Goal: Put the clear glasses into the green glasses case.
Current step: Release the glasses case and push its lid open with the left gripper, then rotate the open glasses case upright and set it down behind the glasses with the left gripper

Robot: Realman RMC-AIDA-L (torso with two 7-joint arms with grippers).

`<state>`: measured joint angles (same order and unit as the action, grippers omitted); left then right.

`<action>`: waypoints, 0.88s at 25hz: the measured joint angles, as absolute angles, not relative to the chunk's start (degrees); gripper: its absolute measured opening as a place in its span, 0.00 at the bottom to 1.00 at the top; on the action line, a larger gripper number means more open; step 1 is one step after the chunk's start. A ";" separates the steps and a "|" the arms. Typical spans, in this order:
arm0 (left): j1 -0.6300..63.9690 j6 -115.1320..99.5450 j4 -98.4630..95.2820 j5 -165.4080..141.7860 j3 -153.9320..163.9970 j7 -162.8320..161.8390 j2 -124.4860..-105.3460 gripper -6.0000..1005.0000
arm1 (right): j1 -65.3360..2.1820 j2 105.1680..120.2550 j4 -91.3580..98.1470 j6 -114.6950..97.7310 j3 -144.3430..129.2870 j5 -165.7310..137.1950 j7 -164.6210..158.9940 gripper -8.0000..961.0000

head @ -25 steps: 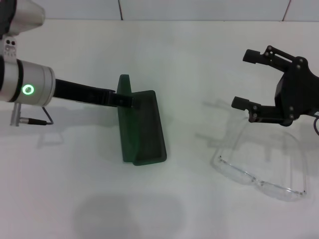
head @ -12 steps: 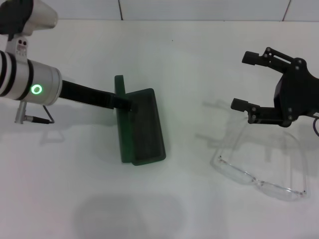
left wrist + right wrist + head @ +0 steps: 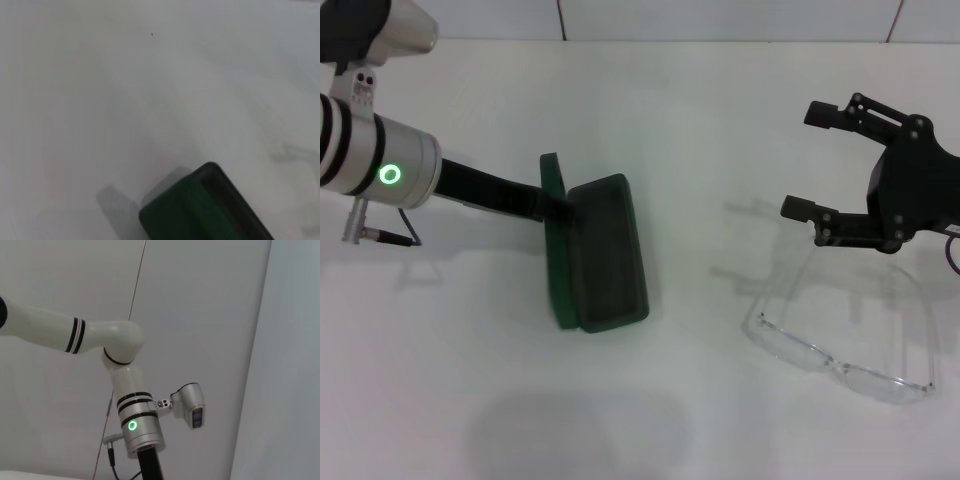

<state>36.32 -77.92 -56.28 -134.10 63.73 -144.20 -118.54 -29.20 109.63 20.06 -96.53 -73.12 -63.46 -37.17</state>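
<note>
On the left of the white tabletop (image 3: 680, 100), the left gripper (image 3: 563, 208) reached in on its slim black finger stem and met the dark green, rounded-rectangular hard glasses case (image 3: 603, 255) at the far end of the lid hinge. How its fingers stood could not be told, since the case hid them. The case was open: its lid stood nearly on edge along the side nearer that arm, and the dark lined tray lay flat and empty just beyond the fingertips. The left wrist view showed only one rounded green corner of the case (image 3: 210, 205) with its dark inside. So the opening step looked as good as done, while the loading had not begun.

Farther right, well apart from the case, the right gripper (image 3: 816, 160) hung above the table with its two black fingers (image 3: 825, 113) spread wide and holding nothing. The fully transparent, colourless plastic glasses (image 3: 840, 355) lay on the table below and nearer the robot than that open hand, not touched by it, their thin arms running back toward it. By my judgement, grasping them, carrying them across and laying them in the tray all remained.
</note>
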 joint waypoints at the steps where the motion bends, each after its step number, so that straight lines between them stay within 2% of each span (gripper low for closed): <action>1: 36.37 -78.43 -56.28 -134.16 63.73 -144.23 -118.50 0.67 | -29.26 109.66 20.14 -96.54 -73.12 -63.46 -37.17 0.92; 13: 36.13 -80.02 -56.54 -134.23 63.71 -143.29 -117.53 0.40 | -29.59 110.03 20.66 -96.55 -73.22 -63.46 -36.64 0.92; 18: 36.30 -80.43 -58.04 -135.67 64.27 -137.79 -117.34 0.22 | -29.69 110.15 20.66 -96.36 -73.36 -63.45 -36.53 0.92; 22: 36.67 -79.81 -61.13 -140.41 64.61 -133.62 -117.98 0.21 | -29.71 110.21 20.76 -96.60 -73.51 -63.71 -36.51 0.92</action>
<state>36.67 -79.81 -61.13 -140.41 64.61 -133.62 -117.98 -29.71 110.21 20.76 -96.60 -73.51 -63.71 -36.51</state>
